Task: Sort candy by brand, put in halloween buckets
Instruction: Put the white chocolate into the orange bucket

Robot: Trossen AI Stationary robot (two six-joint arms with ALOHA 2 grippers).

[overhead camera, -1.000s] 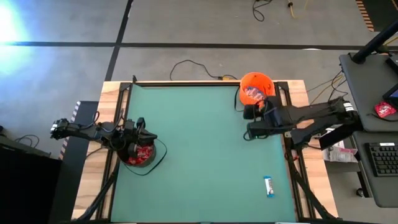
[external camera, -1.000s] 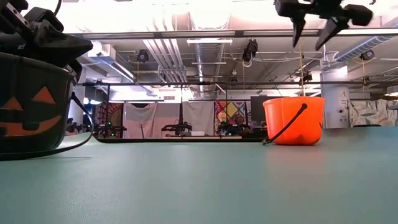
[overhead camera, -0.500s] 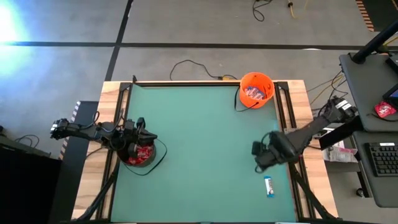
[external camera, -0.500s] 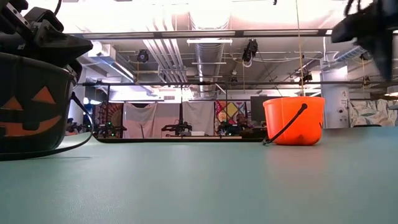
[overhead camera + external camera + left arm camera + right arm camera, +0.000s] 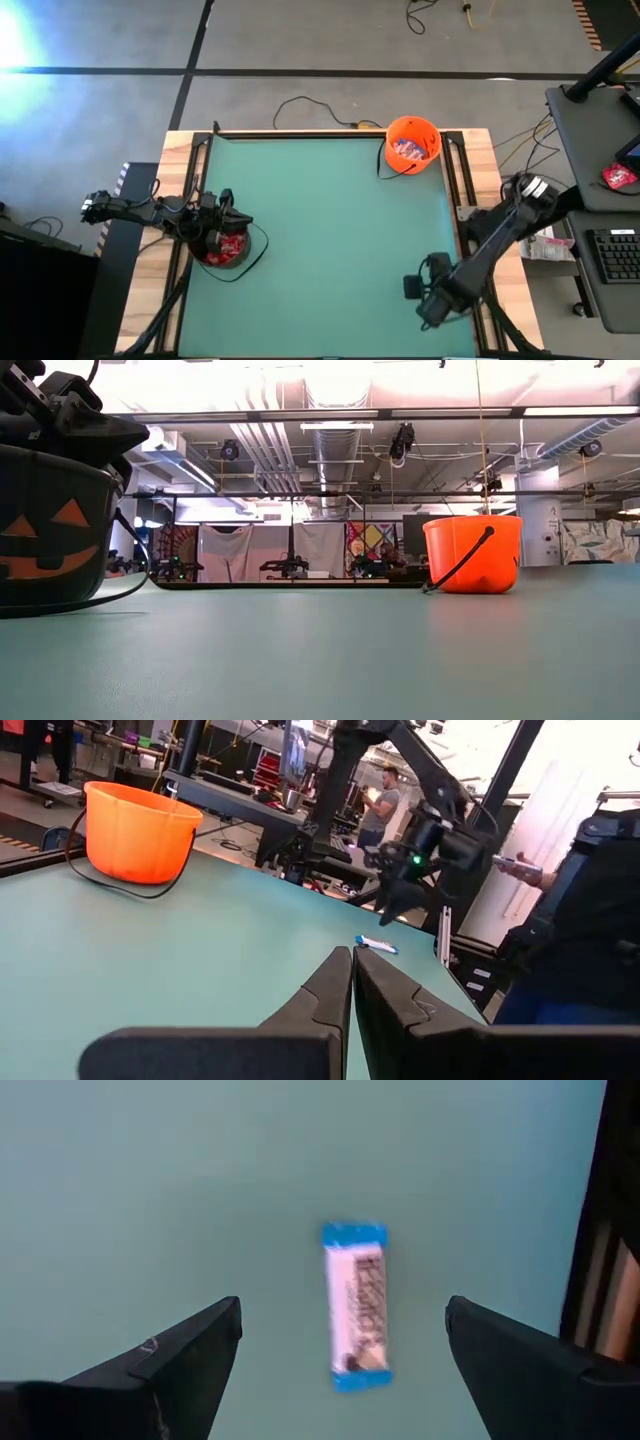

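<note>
The right tool (image 5: 340, 1350), fingers spread wide and empty, is hovering over the white-and-blue bar (image 5: 357, 1302), which is lying alone on the bare green worktop (image 5: 200, 1180), its long axis running lengthwise along the gap between the fingers.

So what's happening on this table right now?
A two-armed robot is sorting candy into buckets. The right gripper hangs open above the one white-and-blue bar lying on the green mat, near the table's right side. The left gripper is shut, over the black bucket, which holds red packets. The orange bucket at the far edge holds candy too.
</note>
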